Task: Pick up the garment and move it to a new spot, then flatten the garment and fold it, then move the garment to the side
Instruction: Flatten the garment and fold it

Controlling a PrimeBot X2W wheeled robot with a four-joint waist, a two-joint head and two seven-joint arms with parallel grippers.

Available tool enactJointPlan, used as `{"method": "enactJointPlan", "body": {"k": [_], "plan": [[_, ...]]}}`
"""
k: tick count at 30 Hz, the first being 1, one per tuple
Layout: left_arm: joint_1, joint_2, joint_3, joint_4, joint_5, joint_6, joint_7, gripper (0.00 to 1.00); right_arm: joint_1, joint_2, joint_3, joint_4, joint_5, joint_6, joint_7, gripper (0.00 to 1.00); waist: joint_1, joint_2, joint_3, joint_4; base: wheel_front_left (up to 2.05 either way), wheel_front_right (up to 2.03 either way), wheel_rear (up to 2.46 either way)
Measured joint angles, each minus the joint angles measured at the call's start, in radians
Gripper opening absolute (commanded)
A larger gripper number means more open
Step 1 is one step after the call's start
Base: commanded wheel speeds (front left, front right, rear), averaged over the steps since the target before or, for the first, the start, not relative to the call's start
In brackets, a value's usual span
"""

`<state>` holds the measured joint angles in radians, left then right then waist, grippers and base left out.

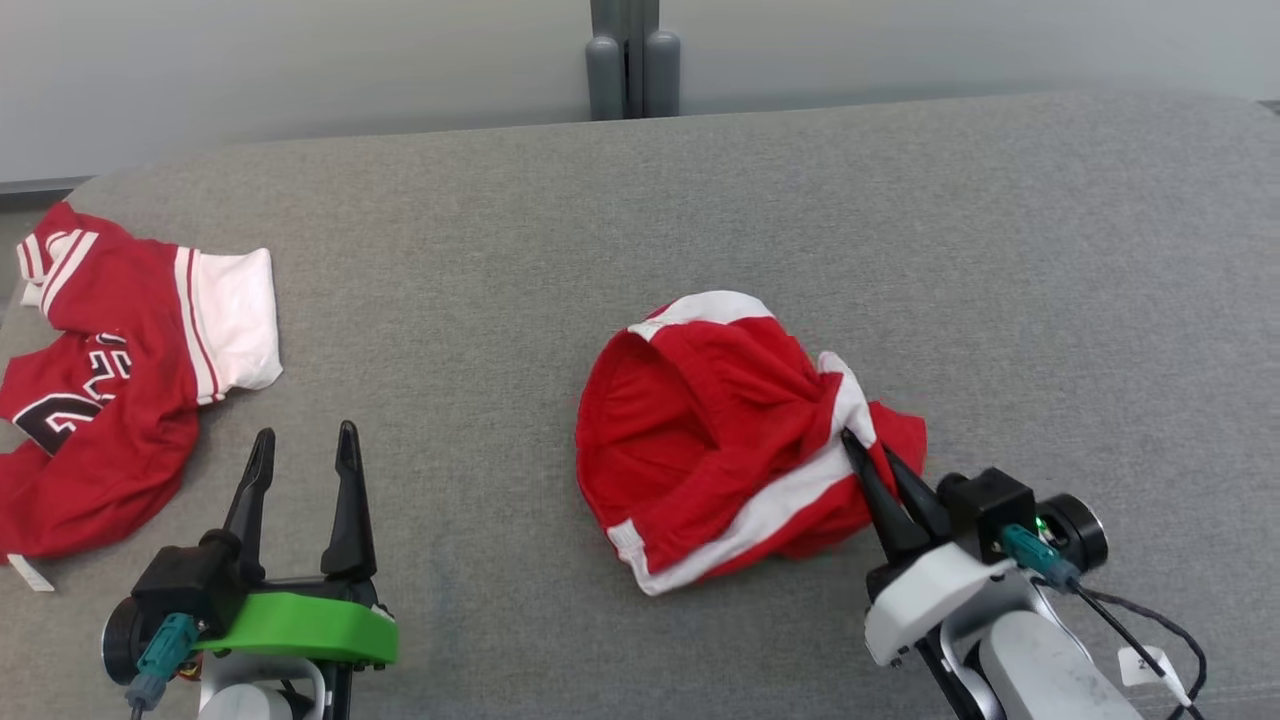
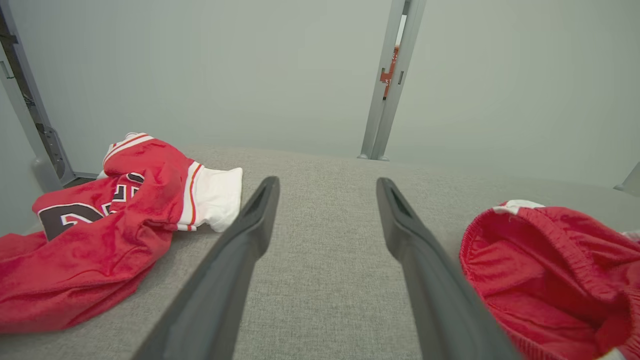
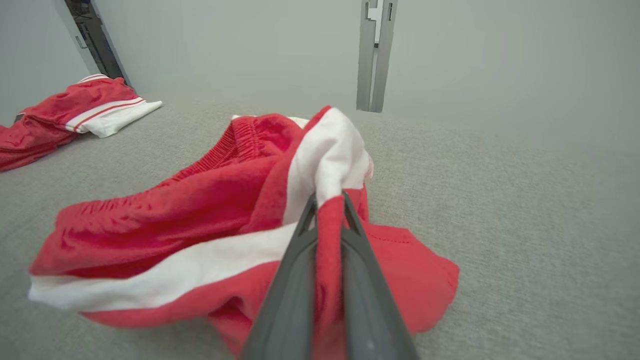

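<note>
The garment point(image 1: 710, 430), red shorts with white side stripes and an elastic waistband, lies crumpled at the middle of the grey table point(image 1: 640, 200). My right gripper point(image 1: 862, 446) is shut on the garment, pinching a fold of red and white cloth at its right edge. The right wrist view shows that fold clamped between the two dark fingers point(image 3: 295, 270), with the garment point(image 3: 200, 220) bunched to the left. My left gripper point(image 1: 303, 445) stands open over bare table at the lower left, nothing between its fingers point(image 2: 240, 250); the garment point(image 2: 550, 265) lies to its right.
A red and white jersey point(image 1: 110, 370) with dark numbers lies crumpled at the table's left edge, also in the left wrist view point(image 2: 100, 235). A grey post point(image 1: 630, 60) stands behind the table's far edge. Bare grey surface spreads across the back and right.
</note>
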<state>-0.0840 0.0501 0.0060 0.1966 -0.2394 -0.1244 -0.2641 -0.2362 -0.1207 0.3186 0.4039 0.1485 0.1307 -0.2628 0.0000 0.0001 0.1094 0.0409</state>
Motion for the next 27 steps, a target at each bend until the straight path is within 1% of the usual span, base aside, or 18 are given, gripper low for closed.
{"method": "enactJointPlan", "body": {"k": [1,2,5,11,24,27], "plan": [[0.001,0.000,-0.002,0.000,0.000,0.000,0.000,1.00,0.022,0.002,-0.015,-0.009,0.000,0.000,0.000,0.32,0.0000,0.0000,-0.001,-0.006,0.00,0.00,0.00],[0.001,0.000,-0.004,0.001,0.000,0.000,0.000,1.00,0.038,0.004,-0.027,-0.018,0.000,0.000,0.000,1.00,0.0000,0.0000,-0.001,-0.011,0.00,0.00,0.00],[0.001,0.000,-0.007,0.001,0.000,0.000,0.000,1.00,0.080,0.019,-0.063,-0.051,0.005,0.000,0.000,1.00,0.0000,0.0000,-0.003,-0.023,0.00,0.00,0.00],[0.002,0.000,-0.005,0.003,0.003,-0.003,0.000,1.00,0.126,0.038,-0.131,-0.155,0.003,0.000,0.000,1.00,0.0000,0.0000,-0.012,-0.037,0.00,0.00,0.00],[0.017,0.000,-0.007,0.004,0.012,-0.005,0.000,1.00,0.184,0.058,-0.209,-0.349,-0.013,0.000,0.000,1.00,0.0000,0.0000,-0.039,-0.049,0.00,0.00,0.00],[0.022,0.004,-0.024,0.005,0.017,-0.005,0.000,1.00,0.204,0.062,-0.219,-0.370,-0.013,0.000,0.000,1.00,0.0000,0.0000,-0.039,-0.054,0.00,0.00,0.00]]}}
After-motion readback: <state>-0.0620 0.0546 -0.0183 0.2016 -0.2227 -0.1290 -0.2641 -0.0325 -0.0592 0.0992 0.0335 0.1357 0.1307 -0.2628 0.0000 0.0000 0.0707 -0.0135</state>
